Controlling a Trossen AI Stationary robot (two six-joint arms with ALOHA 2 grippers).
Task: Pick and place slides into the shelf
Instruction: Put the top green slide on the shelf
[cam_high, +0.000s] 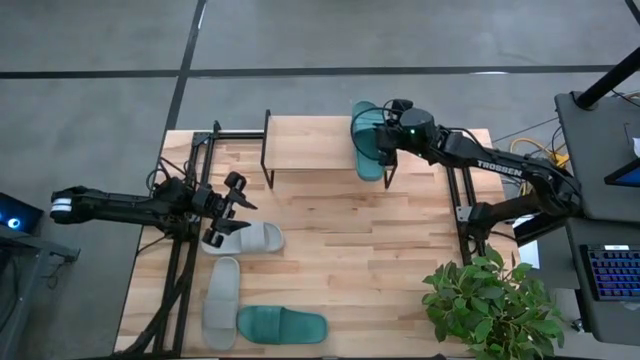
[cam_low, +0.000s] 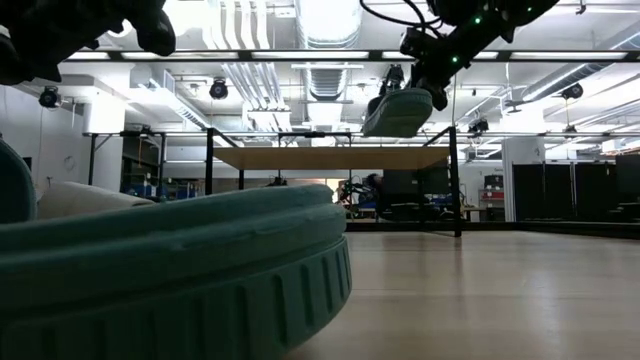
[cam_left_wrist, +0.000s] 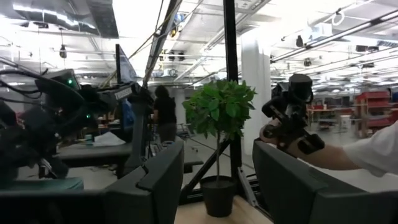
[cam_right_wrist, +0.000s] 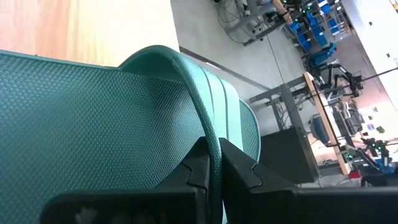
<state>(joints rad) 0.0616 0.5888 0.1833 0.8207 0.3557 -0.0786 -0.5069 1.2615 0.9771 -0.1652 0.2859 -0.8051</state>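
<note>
A teal slide (cam_high: 367, 140) hangs in my shut right gripper (cam_high: 386, 150) over the right end of the shelf (cam_high: 305, 143). In the low view that slide (cam_low: 400, 110) is just above the shelf's plank top (cam_low: 330, 158). My left gripper (cam_high: 232, 208) stands open at the table's left, above the heel end of a grey slide (cam_high: 250, 238) that lies flat on the table. Nothing shows between its fingers (cam_left_wrist: 163, 180). A second grey slide (cam_high: 222, 300) and a second teal slide (cam_high: 283, 323) lie sole down near the front edge. My right gripper pinches the teal slide's strap at its edge (cam_right_wrist: 208, 134) between its two fingers. One finger is on the textured footbed side and the other on the ribbed outer side. The slide is lifted clear and hangs tilted below the gripper, above the shelf's right end.
A potted plant (cam_high: 490, 305) stands at the table's near right corner. Black frame posts (cam_high: 465, 205) rise along both side edges. Bare table lies between the shelf and the slides on the table. A person's hand and white sleeve (cam_left_wrist: 373, 152) show beyond the table.
</note>
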